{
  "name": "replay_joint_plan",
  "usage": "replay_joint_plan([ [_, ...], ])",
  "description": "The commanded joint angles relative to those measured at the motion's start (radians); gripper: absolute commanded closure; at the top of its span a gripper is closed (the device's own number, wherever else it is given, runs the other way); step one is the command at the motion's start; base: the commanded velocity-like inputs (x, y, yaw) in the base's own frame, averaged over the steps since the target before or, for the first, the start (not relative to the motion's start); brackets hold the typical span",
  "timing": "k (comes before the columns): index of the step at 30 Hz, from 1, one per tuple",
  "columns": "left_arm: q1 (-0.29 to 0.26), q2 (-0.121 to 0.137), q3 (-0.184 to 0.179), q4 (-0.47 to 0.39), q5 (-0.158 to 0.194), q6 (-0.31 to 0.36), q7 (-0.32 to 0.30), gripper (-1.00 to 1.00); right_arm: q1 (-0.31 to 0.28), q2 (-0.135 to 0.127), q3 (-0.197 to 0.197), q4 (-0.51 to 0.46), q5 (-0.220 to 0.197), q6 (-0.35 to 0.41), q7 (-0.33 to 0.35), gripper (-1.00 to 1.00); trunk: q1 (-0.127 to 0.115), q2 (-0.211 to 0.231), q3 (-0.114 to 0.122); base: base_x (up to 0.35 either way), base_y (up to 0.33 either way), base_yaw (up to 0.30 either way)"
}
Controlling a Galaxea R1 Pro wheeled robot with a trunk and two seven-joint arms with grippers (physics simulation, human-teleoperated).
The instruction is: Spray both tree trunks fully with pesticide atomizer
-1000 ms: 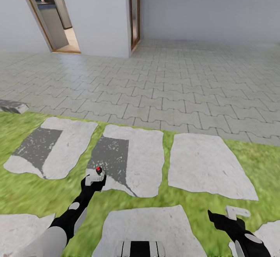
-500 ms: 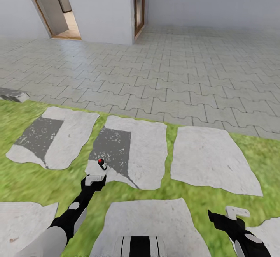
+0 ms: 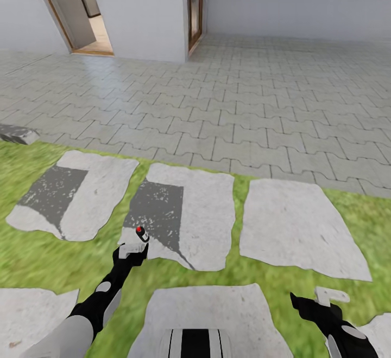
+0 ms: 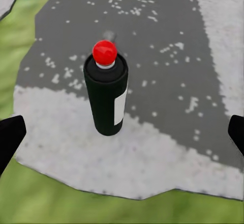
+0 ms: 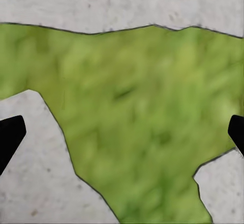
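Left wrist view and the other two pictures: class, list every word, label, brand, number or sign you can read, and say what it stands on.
No readable text in any view.
The pesticide atomizer standing on the stepping stone carries a white label patch on its side: blank as far as the picture shows, no letters or numbers legible.
The paving and the house wall bear no signs.

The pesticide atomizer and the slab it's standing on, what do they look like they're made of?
The pesticide atomizer looks like matte black plastic or painted metal, with a glossy red tip and a white label patch. The stepping slab under it looks like rough pale stone or concrete: speckled, irregular-edged, part of it dark grey.
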Motion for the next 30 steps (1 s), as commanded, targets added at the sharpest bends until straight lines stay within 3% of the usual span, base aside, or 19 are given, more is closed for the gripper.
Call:
replay_joint_plan([
  [1,-0.001,-0.001,0.009,0.001,-0.007,-0.003,-0.007,-1.00,0.000,0.000,-0.001,-0.002,-0.004,0.005,0.002,-1.00,0.000,0.000,-0.001,0.103,0.000,0.000],
  [30,-0.001,-0.001,0.009,0.001,-0.007,-0.003,-0.007,-1.00,0.000,0.000,-0.002,-0.002,-0.004,0.005,0.002,-1.00,0.000,0.000,-0.001,0.073,0.028,0.000],
])
